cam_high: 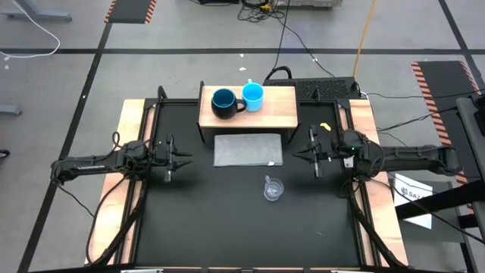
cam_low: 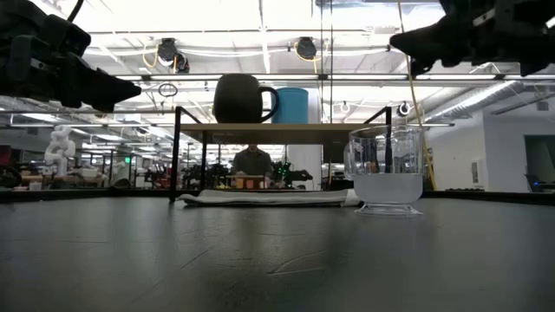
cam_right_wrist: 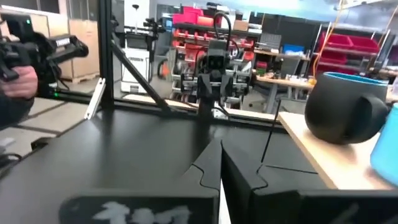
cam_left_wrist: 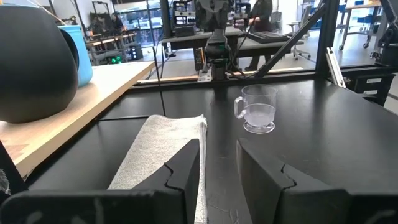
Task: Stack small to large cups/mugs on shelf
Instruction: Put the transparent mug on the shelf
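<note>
Mugs sit side by side on the shelf [cam_high: 267, 114], a low stand with a pale wooden top and dark legs in the upper middle of the high view. The navy mug [cam_high: 224, 103] is round-bodied, dark outside and blue inside, its handle turned toward the light-blue mug [cam_high: 253, 96] just beside it on the right. Below the shelf in that view lies a flat grey mat [cam_high: 248, 149]. Lower still, right of centre on the black table [cam_high: 197, 212], stands the clear cup [cam_high: 273, 189], upright, transparent, with a small handle; it is well apart from the shelf and the mugs.

At the left of the high view the left gripper [cam_high: 182, 159] hangs above the table with its fingers parted and nothing between them. At the right, the right gripper [cam_high: 301, 154] points toward the centre, fingers pressed together and holding nothing. Neither touches the cup.
</note>
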Robot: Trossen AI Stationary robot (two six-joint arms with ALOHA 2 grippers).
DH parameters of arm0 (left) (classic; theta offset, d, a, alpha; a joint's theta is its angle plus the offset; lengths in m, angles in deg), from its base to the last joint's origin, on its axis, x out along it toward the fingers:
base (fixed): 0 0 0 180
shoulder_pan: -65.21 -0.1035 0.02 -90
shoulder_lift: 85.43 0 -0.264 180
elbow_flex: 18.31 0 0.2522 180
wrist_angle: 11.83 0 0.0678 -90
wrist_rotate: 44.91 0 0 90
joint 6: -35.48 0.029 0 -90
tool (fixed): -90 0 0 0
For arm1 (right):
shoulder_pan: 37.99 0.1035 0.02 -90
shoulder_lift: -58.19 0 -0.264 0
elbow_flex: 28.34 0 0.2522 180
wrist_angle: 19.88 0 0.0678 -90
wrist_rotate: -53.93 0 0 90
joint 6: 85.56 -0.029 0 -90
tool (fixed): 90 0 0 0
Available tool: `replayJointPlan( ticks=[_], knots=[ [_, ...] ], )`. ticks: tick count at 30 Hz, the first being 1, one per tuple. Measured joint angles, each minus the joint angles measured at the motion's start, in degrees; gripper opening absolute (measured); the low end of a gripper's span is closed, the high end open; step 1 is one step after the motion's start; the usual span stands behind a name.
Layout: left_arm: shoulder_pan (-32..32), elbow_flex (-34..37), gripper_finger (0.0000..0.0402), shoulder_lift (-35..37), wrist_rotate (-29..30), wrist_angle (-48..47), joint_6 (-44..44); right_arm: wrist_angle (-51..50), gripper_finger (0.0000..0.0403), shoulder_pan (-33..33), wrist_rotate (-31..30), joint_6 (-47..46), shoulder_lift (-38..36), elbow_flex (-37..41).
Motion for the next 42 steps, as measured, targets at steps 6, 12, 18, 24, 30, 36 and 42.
replayJointPlan(
  ticks=[6,12,18,24,30,36,42],
  knots=[
    [-0.01,0.00,0.0108,-0.02,0.01,-0.01,0.00,-1.74,0.0000,3.26,0.03,-0.21,6.24,-4.46],
    [-0.01,0.00,0.0108,-0.02,0.00,0.00,0.00,-1.90,0.0000,8.50,-1.78,1.53,11.33,-10.90],
    [0.00,0.00,0.0108,-0.02,0.00,0.00,-0.06,-13.66,0.0000,11.79,-5.32,2.44,14.61,-16.54],
    [-0.02,0.00,0.0108,-0.02,0.00,0.01,-0.24,-26.06,0.0000,11.54,-9.92,-3.16,15.43,-20.51],
    [-0.02,0.00,0.0108,-0.01,-0.02,0.00,-0.10,-33.61,0.0000,11.49,-9.35,-10.32,16.10,-23.60],
    [0.00,0.00,0.0108,0.00,-0.02,0.01,0.87,-35.03,0.0000,11.51,-7.53,-17.77,20.73,-24.96],
    [-0.02,0.00,0.0108,0.00,-0.02,-0.01,0.99,-38.09,0.0000,11.53,-4.67,-23.56,27.36,-29.48]
  ],
)
